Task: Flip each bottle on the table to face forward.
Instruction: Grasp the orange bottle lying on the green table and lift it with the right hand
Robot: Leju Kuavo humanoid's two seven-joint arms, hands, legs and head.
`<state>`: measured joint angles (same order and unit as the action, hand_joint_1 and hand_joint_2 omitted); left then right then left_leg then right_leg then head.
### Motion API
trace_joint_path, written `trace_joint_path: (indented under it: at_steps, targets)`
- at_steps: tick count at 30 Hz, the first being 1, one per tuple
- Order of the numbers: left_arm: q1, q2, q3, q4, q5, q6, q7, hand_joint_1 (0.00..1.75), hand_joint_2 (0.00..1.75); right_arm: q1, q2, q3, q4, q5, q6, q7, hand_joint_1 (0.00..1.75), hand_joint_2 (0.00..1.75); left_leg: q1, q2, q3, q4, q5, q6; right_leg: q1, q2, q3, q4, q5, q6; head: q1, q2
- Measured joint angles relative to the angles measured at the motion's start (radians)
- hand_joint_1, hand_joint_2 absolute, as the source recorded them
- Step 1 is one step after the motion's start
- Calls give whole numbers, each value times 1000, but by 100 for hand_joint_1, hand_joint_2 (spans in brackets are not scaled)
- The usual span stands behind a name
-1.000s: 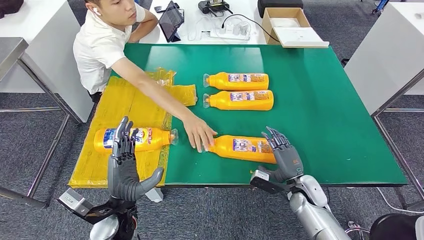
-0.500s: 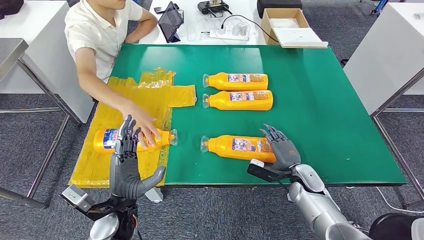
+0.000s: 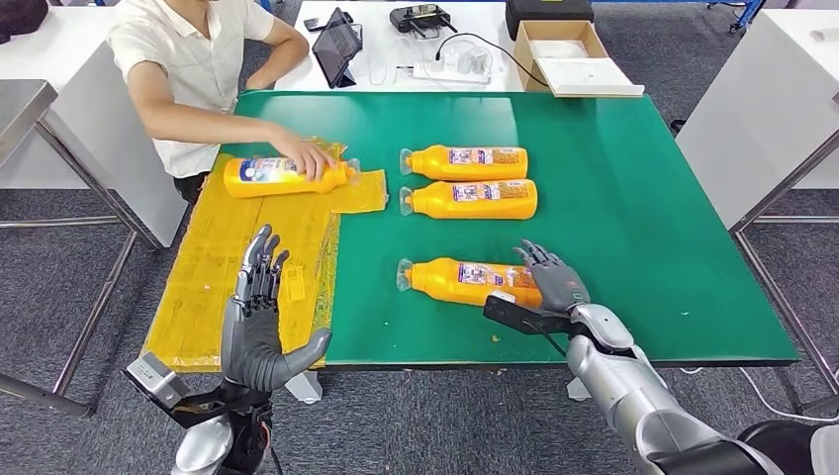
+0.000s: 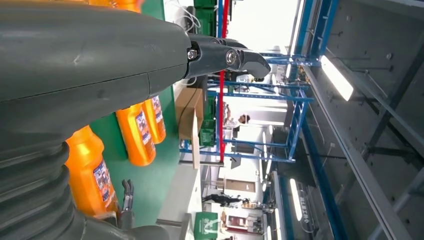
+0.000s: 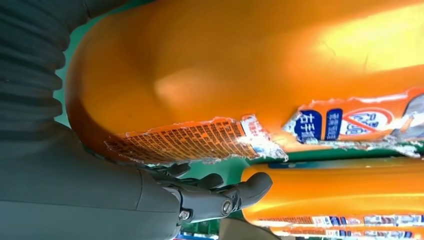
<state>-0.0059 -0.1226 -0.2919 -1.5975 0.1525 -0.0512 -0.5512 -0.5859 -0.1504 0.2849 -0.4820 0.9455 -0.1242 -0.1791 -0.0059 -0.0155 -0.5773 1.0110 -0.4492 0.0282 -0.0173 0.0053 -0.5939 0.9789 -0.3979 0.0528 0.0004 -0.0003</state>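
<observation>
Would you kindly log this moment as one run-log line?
right hand: resting against nearest bottle | left hand: raised, holding nothing | person's hand: on bottle on yellow bag

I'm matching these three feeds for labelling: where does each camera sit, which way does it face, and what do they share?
Head view: high on the body, looking forward and down at the green table; both arms show, left hand raised, right hand at the nearest bottle.
Left wrist view: behind the left hand, looking across the table toward the room beyond.
Right wrist view: behind the right hand, close against the nearest bottle.
Shared: all three show the nearest bottle.
</observation>
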Motion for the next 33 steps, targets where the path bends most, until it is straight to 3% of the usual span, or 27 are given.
trace_joint_path:
  at_steps: [2,8,20,23,27,30,33]
  targets:
    - [-4,0,0,0,6,-8,0,0,175,-14,0,4,12,-3,37,-1,170,175,0,1,2,0,0,0,0,0,1,0,1,-1,0,0]
    - [-26,2,-5,10,16,-30,0,0,175,-63,-7,26,58,-11,190,46,175,175,0,6,7,0,-1,0,0,4,1,-1,1,-2,0,0]
    - [-67,10,-17,74,56,-76,53,0,175,-89,-19,31,97,-83,260,19,175,175,0,3,9,0,0,0,0,4,7,-2,1,-1,0,0]
    - [-70,9,-16,90,67,-38,75,0,175,-72,-19,20,95,-153,238,-78,175,175,0,4,8,0,0,0,0,4,7,-2,1,-1,0,0]
    - [-54,-5,-8,96,51,144,102,0,175,-1,0,-23,50,-265,99,-221,175,175,0,5,6,0,-1,0,1,4,6,-2,2,0,0,0]
    - [-34,-27,-4,97,47,231,110,0,175,76,39,-48,-29,-298,8,-244,175,175,1,6,2,0,-1,1,1,6,1,-2,2,0,0,0]
    - [-22,-41,-4,97,47,251,112,0,175,121,65,-62,-88,-306,-14,-245,175,175,1,5,1,0,-1,0,2,6,0,-1,2,0,0,0]
